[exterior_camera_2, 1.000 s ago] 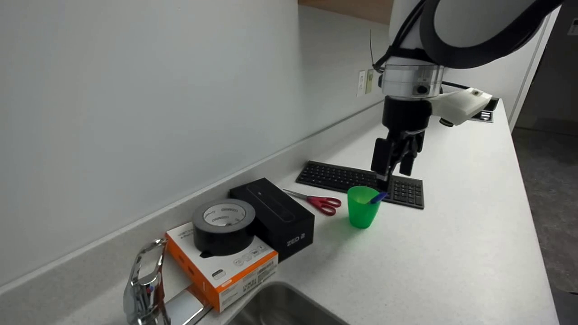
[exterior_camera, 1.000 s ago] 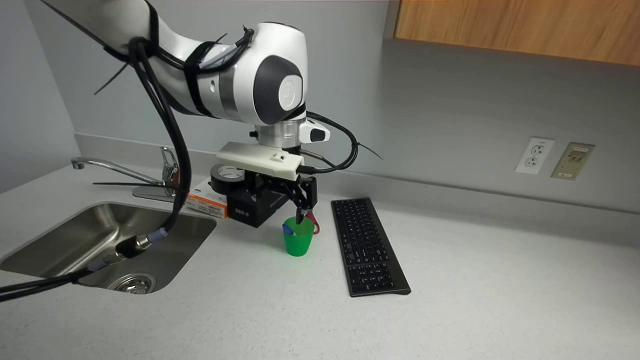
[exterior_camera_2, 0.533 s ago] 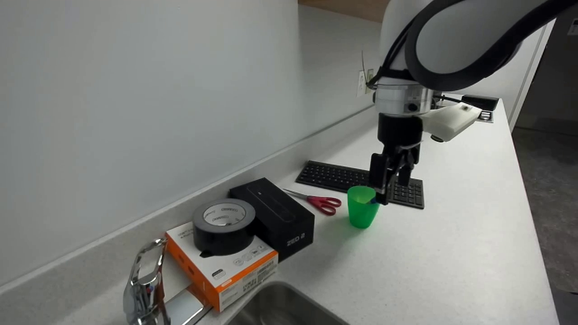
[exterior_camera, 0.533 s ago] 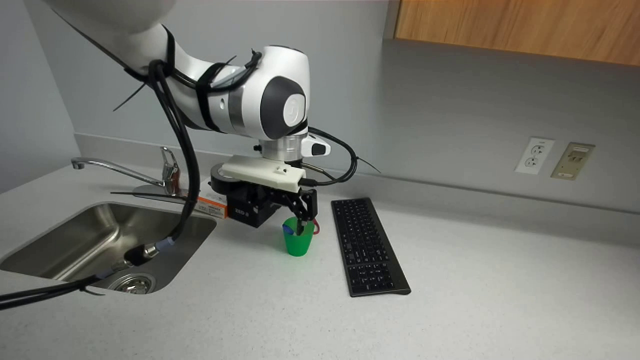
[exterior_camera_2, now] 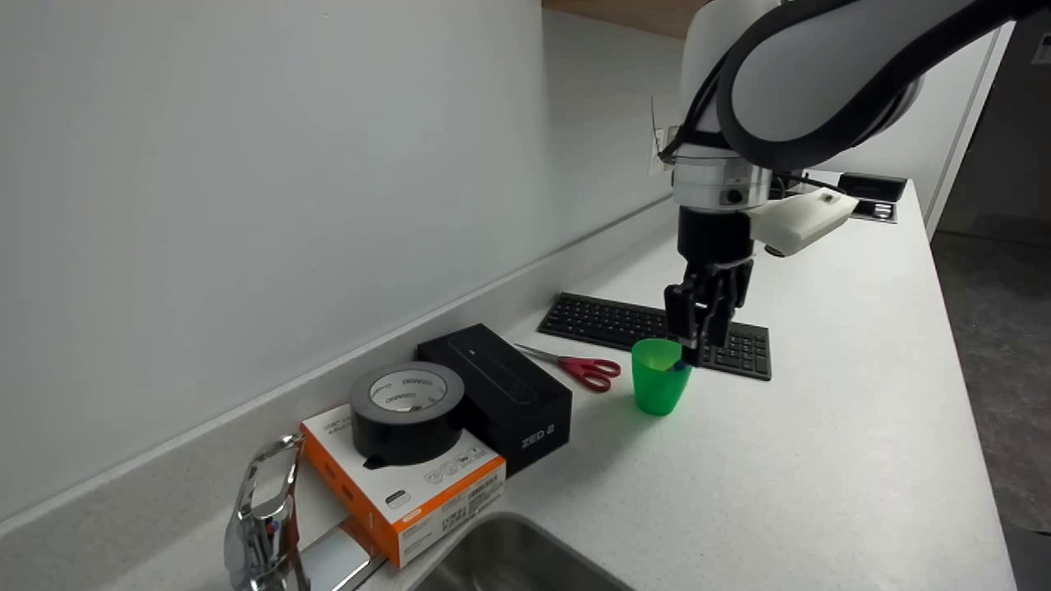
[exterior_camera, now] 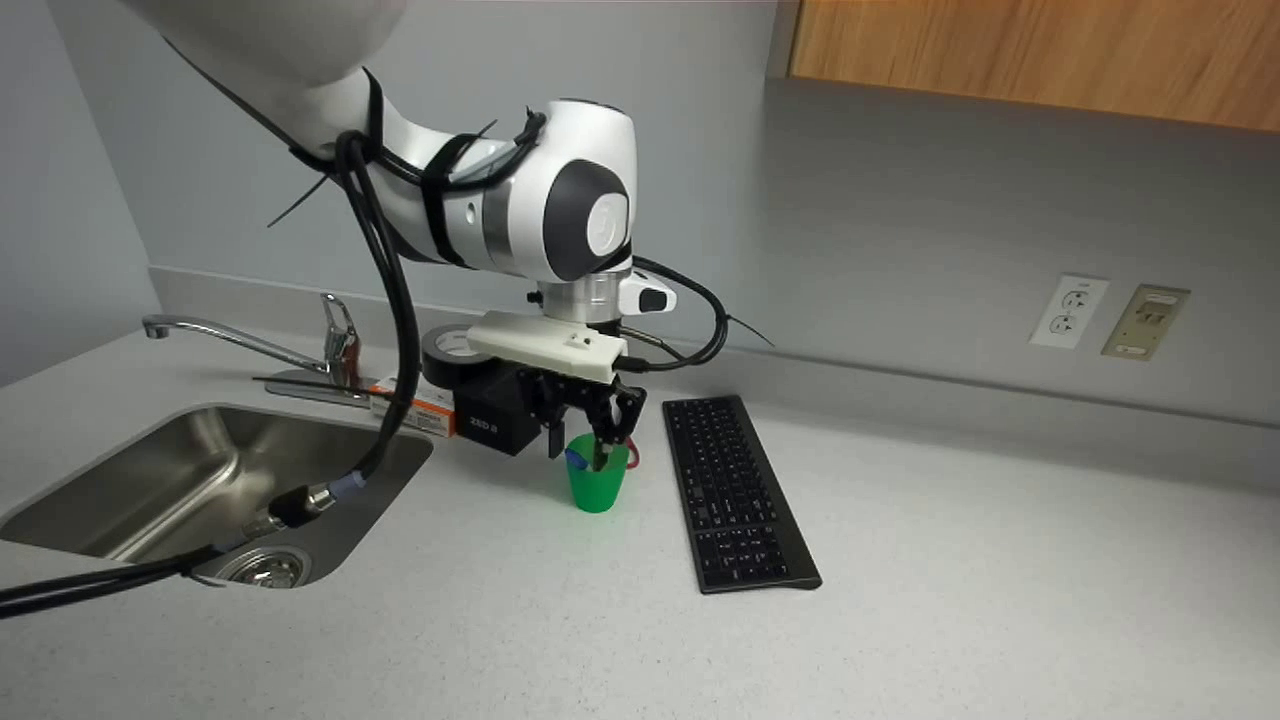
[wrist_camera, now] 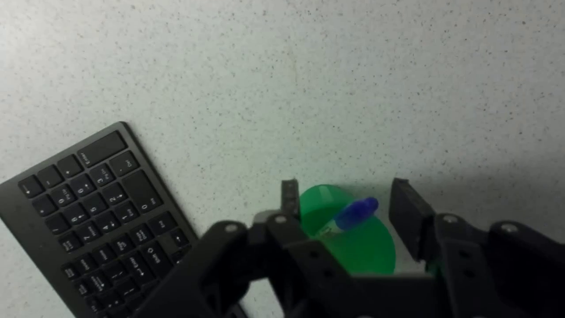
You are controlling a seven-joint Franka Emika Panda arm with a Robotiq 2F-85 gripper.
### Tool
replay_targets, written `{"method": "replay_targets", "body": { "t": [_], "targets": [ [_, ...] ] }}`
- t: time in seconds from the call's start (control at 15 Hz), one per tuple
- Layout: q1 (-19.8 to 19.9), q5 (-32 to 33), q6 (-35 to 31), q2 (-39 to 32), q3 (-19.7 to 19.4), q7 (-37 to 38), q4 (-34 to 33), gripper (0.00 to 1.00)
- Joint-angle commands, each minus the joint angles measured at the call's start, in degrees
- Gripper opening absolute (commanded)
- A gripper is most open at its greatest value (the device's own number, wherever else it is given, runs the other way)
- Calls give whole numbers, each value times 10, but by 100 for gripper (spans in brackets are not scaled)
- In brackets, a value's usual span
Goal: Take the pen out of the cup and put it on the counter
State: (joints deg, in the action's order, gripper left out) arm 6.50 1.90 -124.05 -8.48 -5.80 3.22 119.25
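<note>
The green cup [exterior_camera: 597, 490] stands upright on the pale counter [exterior_camera: 900, 620], as both exterior views show. Leaning in it is the pen [wrist_camera: 355, 213], its blue end tilted out over the rim; its lower part is hidden inside the cup. My gripper [wrist_camera: 345, 185] points down at the cup's mouth. In the wrist view its fingers stand apart, partly narrowed, with the pen's blue end between them and a gap on either side. Whether a fingertip is inside the cup or just beside it, I cannot tell. A fingertip partly covers the pen in an exterior view [exterior_camera_2: 691, 357].
A black keyboard [exterior_camera: 740, 490] lies near the cup. Red-handled scissors [exterior_camera_2: 587, 369] rest close behind it. A black box [exterior_camera_2: 501, 394] and a tape roll [exterior_camera_2: 406, 414] on a white-orange box [exterior_camera_2: 427, 492] stand between cup and sink [exterior_camera: 200, 480], beside the faucet [exterior_camera: 340, 345].
The arm has come down, bringing the gripper from above the cup to its rim, with a small sideways shift. The fingers have drawn closer together. Cup and pen look unmoved.
</note>
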Motion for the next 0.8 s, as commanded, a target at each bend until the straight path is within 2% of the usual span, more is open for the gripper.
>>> {"method": "replay_targets", "body": {
  "t": [0.0,0.2,0.27,0.47,0.73],
  "targets": [
    [0,-7,11,-26,-4,10,-34,26],
    [1,-9,13,-34,-5,12,-44,4],
    [2,-10,15,-32,-5,11,-44,0],
    [4,-14,16,-9,-7,1,-34,4],
    [2,-14,-16,80,-4,-28,32,4]
  ]
}}
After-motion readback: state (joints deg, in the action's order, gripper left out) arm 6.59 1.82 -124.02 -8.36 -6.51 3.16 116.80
